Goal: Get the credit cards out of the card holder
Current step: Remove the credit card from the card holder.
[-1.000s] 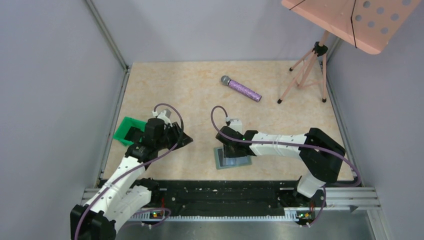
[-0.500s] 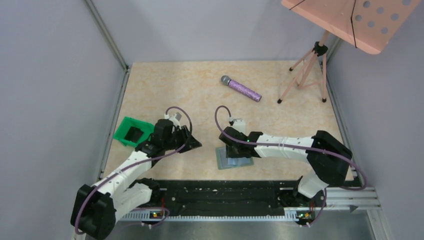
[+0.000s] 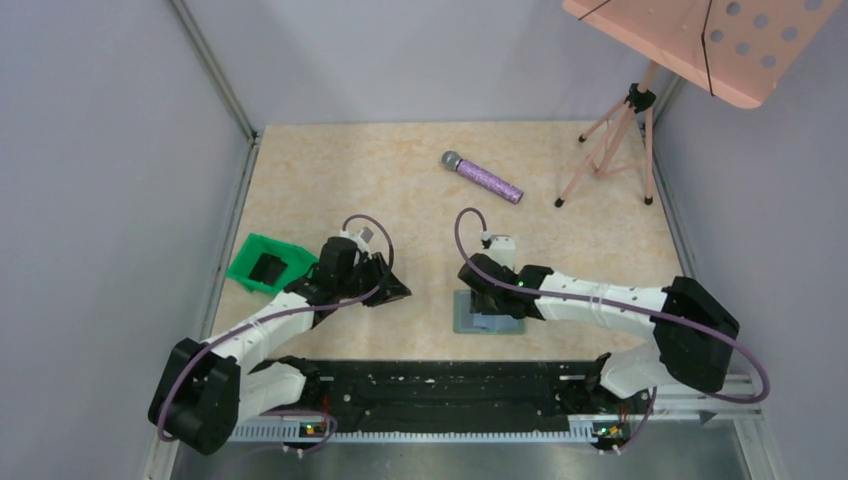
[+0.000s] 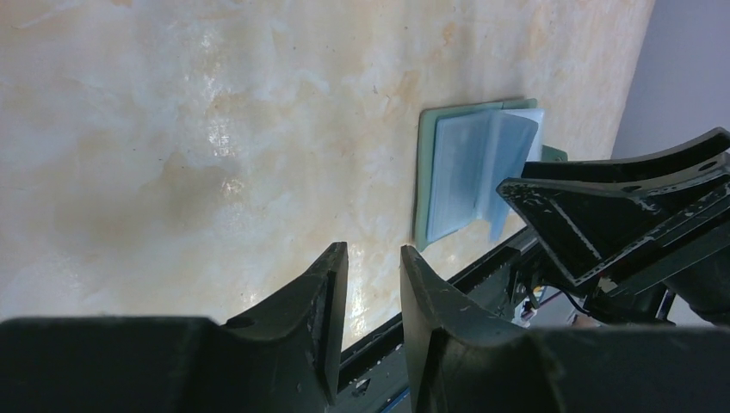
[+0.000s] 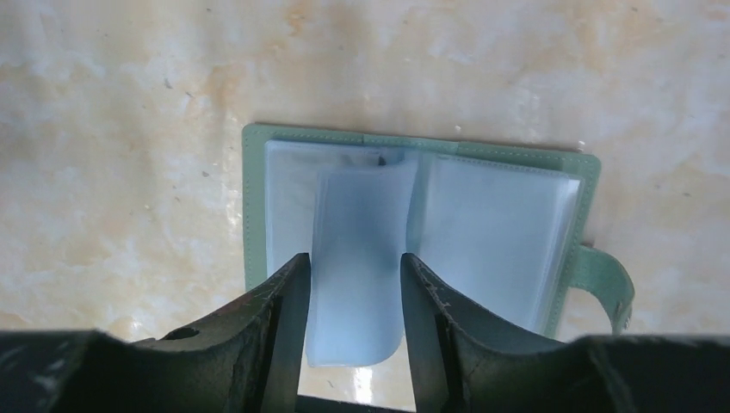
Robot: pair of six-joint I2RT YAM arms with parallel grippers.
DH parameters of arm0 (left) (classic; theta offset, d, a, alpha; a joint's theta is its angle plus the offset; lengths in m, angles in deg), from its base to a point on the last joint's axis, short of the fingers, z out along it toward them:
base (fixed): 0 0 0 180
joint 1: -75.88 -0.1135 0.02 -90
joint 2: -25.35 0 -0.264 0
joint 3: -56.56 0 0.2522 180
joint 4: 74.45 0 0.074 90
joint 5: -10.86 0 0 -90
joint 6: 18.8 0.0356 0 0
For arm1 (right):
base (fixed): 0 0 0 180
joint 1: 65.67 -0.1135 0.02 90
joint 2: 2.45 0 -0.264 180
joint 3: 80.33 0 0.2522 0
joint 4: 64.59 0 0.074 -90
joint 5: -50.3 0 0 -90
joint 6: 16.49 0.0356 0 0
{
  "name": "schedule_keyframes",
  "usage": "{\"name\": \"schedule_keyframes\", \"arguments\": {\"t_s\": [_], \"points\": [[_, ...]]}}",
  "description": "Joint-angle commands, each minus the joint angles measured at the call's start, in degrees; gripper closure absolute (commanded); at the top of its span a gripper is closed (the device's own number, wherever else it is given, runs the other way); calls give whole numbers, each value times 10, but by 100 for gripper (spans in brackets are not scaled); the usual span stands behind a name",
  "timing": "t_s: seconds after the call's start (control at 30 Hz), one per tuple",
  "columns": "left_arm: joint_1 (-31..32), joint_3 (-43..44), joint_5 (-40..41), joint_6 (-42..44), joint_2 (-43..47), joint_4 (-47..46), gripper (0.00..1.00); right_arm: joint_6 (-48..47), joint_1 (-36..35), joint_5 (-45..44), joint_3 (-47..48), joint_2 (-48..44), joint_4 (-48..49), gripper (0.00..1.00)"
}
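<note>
The card holder (image 5: 499, 215) lies open on the table, grey-green with pale blue-grey panels, and one loose sleeve stands up from its middle. It also shows in the top view (image 3: 470, 322) and the left wrist view (image 4: 469, 172). My right gripper (image 5: 355, 262) is open just above it, a finger on each side of the raised sleeve; it also shows in the top view (image 3: 492, 300). My left gripper (image 3: 395, 293) hovers left of the holder, narrowly open and empty (image 4: 374, 251). One dark credit card (image 3: 266, 268) lies in the green tray (image 3: 241, 256).
A purple glitter microphone (image 3: 483, 177) lies at the back middle. A pink music stand (image 3: 610, 140) stands at the back right. Grey walls close in both sides. The black rail (image 3: 440, 385) runs along the near edge.
My left gripper moved right, away from the green tray, where a dark card now lies. My right arm and the card holder shifted a little to the right.
</note>
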Motion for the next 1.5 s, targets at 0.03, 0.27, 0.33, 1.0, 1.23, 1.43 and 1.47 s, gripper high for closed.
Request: {"name": "schedule_keyframes", "arguments": {"t_s": [0.03, 0.27, 0.33, 1.0, 1.23, 1.43, 1.47], "points": [[5, 12, -7, 3, 1, -25, 66, 18, 22, -39, -15, -70, -64, 54], [5, 22, -11, 7, -10, -23, 66, 31, 54, -37, -44, -129, -107, 49], [6, 28, -13, 9, -15, -21, 66, 37, 63, -37, -50, -139, -123, 48], [9, 24, 13, 12, 17, -5, 67, 59, 59, 15, -5, -140, -62, 34], [9, 44, 83, 49, 97, 81, 66, 51, 28, 16, -5, -28, 14, 30], [9, 42, 114, 52, 145, 102, 67, 40, 15, -2, 47, 53, -26, 30], [9, 41, 116, 52, 151, 103, 67, 39, 15, 1, 48, 60, -27, 30]]}}
